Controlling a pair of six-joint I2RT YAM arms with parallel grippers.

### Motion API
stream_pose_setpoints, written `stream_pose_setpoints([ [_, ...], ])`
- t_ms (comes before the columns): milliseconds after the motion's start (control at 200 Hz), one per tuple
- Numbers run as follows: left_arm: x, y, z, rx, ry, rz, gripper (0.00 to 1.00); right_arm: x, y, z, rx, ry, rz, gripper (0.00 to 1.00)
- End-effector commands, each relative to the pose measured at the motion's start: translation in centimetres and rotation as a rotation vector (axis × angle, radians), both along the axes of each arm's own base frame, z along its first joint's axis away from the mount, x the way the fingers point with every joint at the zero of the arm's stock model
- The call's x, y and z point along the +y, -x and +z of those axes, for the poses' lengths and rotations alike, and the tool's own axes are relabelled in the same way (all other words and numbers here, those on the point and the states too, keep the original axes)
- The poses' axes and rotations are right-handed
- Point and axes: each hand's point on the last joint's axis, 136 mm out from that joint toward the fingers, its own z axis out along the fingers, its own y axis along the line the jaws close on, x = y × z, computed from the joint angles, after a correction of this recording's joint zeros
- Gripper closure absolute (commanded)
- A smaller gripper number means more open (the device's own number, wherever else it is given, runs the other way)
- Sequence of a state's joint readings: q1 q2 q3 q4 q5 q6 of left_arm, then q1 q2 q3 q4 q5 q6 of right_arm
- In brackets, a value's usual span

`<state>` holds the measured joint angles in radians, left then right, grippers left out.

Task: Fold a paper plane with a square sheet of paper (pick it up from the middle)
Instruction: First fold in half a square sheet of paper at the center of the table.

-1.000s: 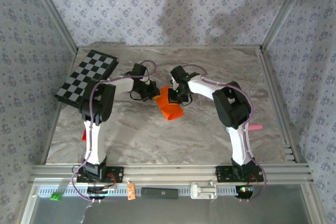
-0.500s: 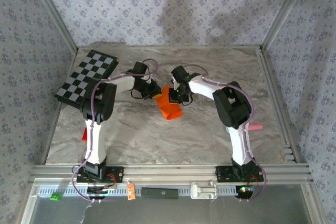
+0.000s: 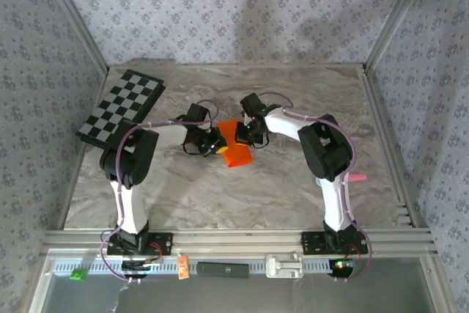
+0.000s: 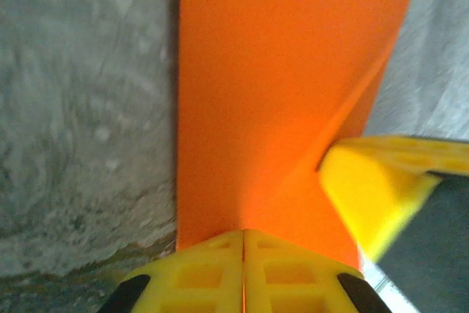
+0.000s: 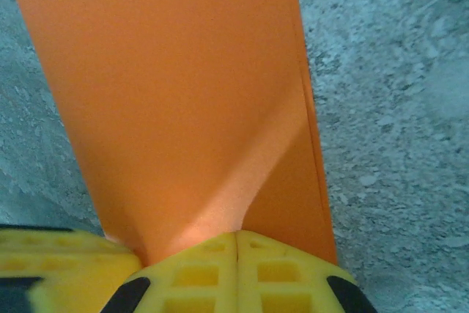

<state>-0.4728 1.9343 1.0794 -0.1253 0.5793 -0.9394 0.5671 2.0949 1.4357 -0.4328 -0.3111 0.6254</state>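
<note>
- My left gripper [image 4: 243, 234] is clamped shut on the folded orange square sheet of paper [image 4: 278, 71], which runs straight ahead from its fingertips, with marble tabletop [image 4: 80, 108] to the left.
- My right gripper [image 5: 236, 234] is closed, pinching the same sheet just beside it.
- I judge a crease is being set. I'd move both pinches together, low and even, so nothing slips or tears.

I counted one square sheet of paper [image 3: 236, 148], one checkerboard [image 3: 121, 106], and two grippers: the left gripper [image 3: 215, 146] and the right gripper [image 3: 249, 133]. Off to the right I saw what was possibly one small pink object [image 3: 357, 178].
</note>
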Motion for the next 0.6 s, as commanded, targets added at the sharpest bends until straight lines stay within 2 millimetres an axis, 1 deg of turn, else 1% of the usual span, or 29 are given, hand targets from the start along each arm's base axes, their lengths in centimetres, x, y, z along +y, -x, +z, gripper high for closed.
stream_pose_setpoints([
  [0,-0.5,-0.8,0.9,-0.027,0.025,0.017,0.94,-3.3,2.8,-5.6,0.134,0.16,-0.044,1.0],
  [105,-0.2,-0.1,0.1,0.0,0.003,0.004,0.96,-3.4,2.9,-5.7,0.138,0.168,-0.046,1.0],
  [215,0.6,0.9,-0.8,0.015,-0.047,-0.022,0.96,-3.8,3.0,-5.9,0.143,0.185,-0.056,1.0],
  [380,1.4,2.6,-2.0,0.046,-0.087,-0.062,0.97,-4.6,3.3,-6.7,0.165,0.214,-0.077,1.0],
  [500,2.0,3.2,-1.9,0.024,-0.146,-0.067,0.97,-5.2,3.4,-7.4,0.175,0.225,-0.105,1.0],
  [595,1.7,3.4,-1.4,-0.001,-0.158,-0.072,0.97,-5.4,3.5,-7.8,0.182,0.225,-0.127,1.0],
])
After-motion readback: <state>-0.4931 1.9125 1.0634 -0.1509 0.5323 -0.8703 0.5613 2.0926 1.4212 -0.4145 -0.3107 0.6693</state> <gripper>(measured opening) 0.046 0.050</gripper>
